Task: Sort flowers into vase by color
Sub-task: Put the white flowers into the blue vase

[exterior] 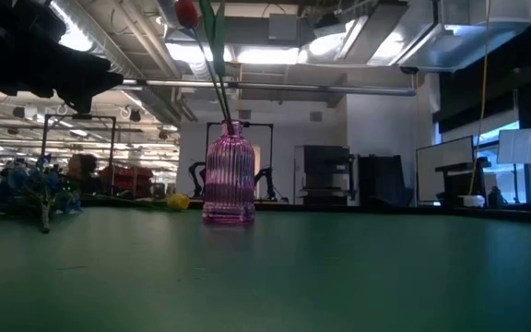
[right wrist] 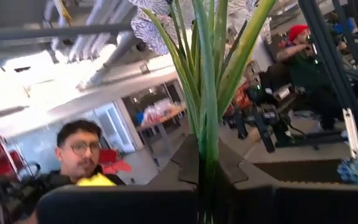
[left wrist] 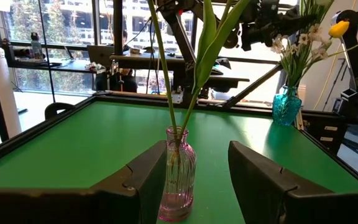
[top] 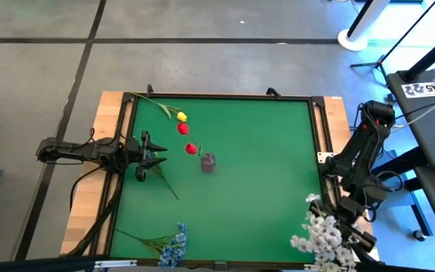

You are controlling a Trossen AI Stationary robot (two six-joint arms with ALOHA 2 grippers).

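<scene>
A pink ribbed glass vase (top: 208,162) (exterior: 228,175) (left wrist: 178,180) stands mid-table on its base and holds two red tulips (top: 186,138) on green stems (left wrist: 166,81). My left gripper (top: 157,155) (left wrist: 197,155) is open, level with the vase and a short way toward the table's left of it, touching nothing. A yellow tulip (top: 181,116) (exterior: 178,201) lies on the mat near the far edge. Blue sprays (top: 174,245) (exterior: 26,184) lie at the near edge. White sprays (top: 323,234) (left wrist: 294,43) stand in a teal vase (left wrist: 286,106) at the near right corner, where my right gripper (right wrist: 207,171) is. My right gripper is shut on the white sprays' bundle of green stems and leaves (right wrist: 207,134), pinched between the two fingers (right wrist: 185,163). The stems run on past the fingertips to the white blossoms (right wrist: 148,22). The fingers come from the table's right side. How far down the stems they sit is hidden.
A thin green stem (top: 165,181) lies on the mat just near of my left gripper. A yellow bud (left wrist: 339,28) shows beside the white sprays. The green mat (top: 263,181) has a raised dark rim. People sit at desks beyond the table.
</scene>
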